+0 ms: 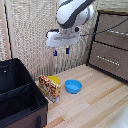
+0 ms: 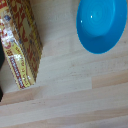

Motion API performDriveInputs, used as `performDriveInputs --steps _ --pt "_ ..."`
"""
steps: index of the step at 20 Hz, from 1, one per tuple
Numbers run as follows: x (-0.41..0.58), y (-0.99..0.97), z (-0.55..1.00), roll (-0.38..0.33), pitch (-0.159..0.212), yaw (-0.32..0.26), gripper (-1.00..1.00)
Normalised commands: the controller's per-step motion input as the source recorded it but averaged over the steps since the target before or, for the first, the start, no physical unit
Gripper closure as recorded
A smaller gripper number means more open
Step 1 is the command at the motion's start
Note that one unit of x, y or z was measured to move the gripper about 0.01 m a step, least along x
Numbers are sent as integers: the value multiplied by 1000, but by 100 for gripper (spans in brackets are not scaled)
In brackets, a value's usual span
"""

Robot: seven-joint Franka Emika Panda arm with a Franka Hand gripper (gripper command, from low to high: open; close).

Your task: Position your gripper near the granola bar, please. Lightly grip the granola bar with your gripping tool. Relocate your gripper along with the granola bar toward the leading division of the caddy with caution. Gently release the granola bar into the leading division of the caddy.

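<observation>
The granola bar box [image 1: 50, 87] stands upright on the wooden table, yellow and orange-brown with red lettering, right beside the black fabric caddy [image 1: 17, 95]. Its edge and face also show in the wrist view [image 2: 20, 45]. The caddy's compartments, split by black dividers [image 1: 15, 91], fill the exterior view's left. My gripper [image 1: 61, 52] hangs well above the table, above and a little to the exterior view's right of the box, with blue-tipped fingers [image 1: 67, 50] apart and nothing between them. The fingers do not show in the wrist view.
A blue bowl [image 1: 73, 86] sits on the table just to the exterior view's right of the box, and shows in the wrist view [image 2: 102, 25]. A yellow bowl [image 1: 54, 79] peeks out behind the box. A brown wooden drawer cabinet [image 1: 110, 45] stands at the exterior view's right.
</observation>
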Motion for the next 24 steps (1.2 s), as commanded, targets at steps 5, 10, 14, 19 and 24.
performDriveInputs --steps 5,10,14,19,24 --pt "-100 756 -298 -101 0 6 -100" --pt "-104 725 -320 -103 1 8 -100" --pt "12 507 -478 -75 0 28 -100" --pt "169 405 -619 -69 0 69 -100" --pt "207 261 -539 -54 -9 120 -100"
